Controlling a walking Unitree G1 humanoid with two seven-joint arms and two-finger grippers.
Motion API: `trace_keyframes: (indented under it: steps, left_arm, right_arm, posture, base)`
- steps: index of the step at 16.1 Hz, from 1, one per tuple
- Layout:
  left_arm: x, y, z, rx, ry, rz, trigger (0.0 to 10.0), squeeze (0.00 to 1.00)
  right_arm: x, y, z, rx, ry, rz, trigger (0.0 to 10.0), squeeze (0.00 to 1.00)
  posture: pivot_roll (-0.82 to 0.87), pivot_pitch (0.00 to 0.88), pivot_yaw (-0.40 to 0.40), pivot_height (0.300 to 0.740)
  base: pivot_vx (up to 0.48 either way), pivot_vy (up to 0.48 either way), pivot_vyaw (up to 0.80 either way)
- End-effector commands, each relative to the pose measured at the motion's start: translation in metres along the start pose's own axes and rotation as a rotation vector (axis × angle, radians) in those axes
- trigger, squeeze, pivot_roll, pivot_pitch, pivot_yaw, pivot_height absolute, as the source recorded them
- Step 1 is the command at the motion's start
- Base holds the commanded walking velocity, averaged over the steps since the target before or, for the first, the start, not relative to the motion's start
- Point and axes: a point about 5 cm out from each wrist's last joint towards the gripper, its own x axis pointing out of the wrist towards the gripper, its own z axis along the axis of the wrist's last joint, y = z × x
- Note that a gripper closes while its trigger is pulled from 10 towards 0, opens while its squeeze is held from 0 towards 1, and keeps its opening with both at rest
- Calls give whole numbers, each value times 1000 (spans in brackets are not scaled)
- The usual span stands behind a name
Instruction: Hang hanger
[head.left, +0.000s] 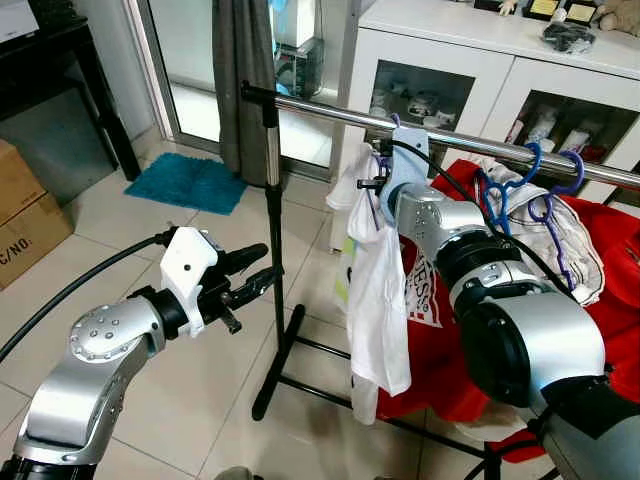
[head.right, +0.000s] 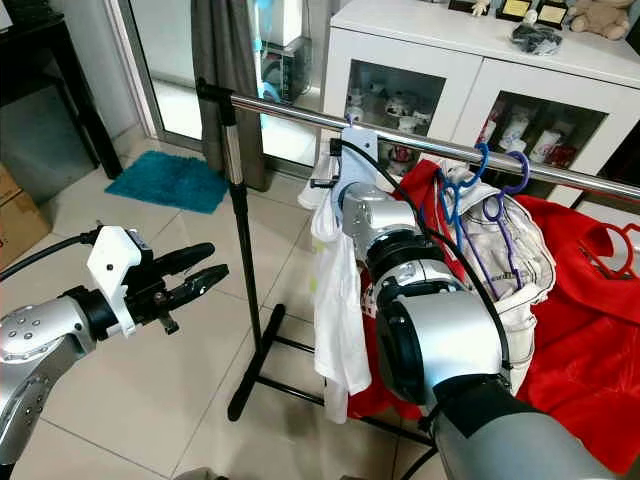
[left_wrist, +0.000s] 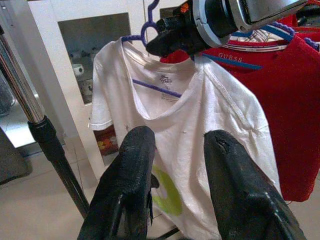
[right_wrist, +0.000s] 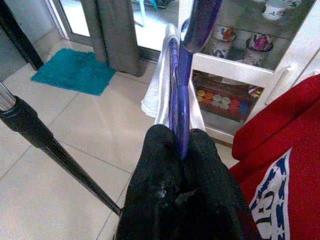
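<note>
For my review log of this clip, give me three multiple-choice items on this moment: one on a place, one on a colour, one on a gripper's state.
1. Where is the white T-shirt?
A. On the floor
B. Hanging just under the metal rail
C. On the cabinet top

2. What colour is the mat on the floor?
A. Teal
B. Yellow
C. Black

3. How is the left gripper?
A. Shut on the shirt
B. Shut on the rail
C. Open, holding nothing

Answers:
1 B, the shirt hangs on the purple hanger that the right gripper holds at the rail.
2 A, it is plainly teal by the glass door.
3 C, its fingers stand apart, short of the shirt.
</note>
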Motion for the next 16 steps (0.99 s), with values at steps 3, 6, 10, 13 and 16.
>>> trace_keyframes:
  steps: [3, 6, 10, 13, 16]
  left_arm:
    - [2, 1, 7, -15, -46, -9, 10000, 0]
    - [5, 7, 12, -8, -84, 25, 10000, 0]
    - [10, 13, 12, -7, -89, 53, 10000, 0]
    - [13, 13, 14, -6, -95, 57, 10000, 0]
    - [15, 13, 12, -10, -94, 72, 10000, 0]
  right_arm:
    - [1, 0, 0, 26, -44, 57, 10000, 1000]
    - [-1, 2, 11, -4, -167, 115, 10000, 1000]
    - [-7, -1, 22, 35, -292, 174, 10000, 1000]
    - [-13, -3, 21, 76, -366, 239, 10000, 1000]
    - [-24, -6, 17, 148, -417, 300, 10000, 0]
  posture:
    - [-18, 30, -32, 740]
    - [-22, 21, -23, 740]
    - [-30, 6, -18, 740]
    - [-36, 2, -15, 740]
    - [-43, 4, -21, 740]
  base:
    - [0, 0, 0]
    - [0, 0, 0]
    - [0, 0, 0]
    - [0, 0, 0]
    - [0, 0, 0]
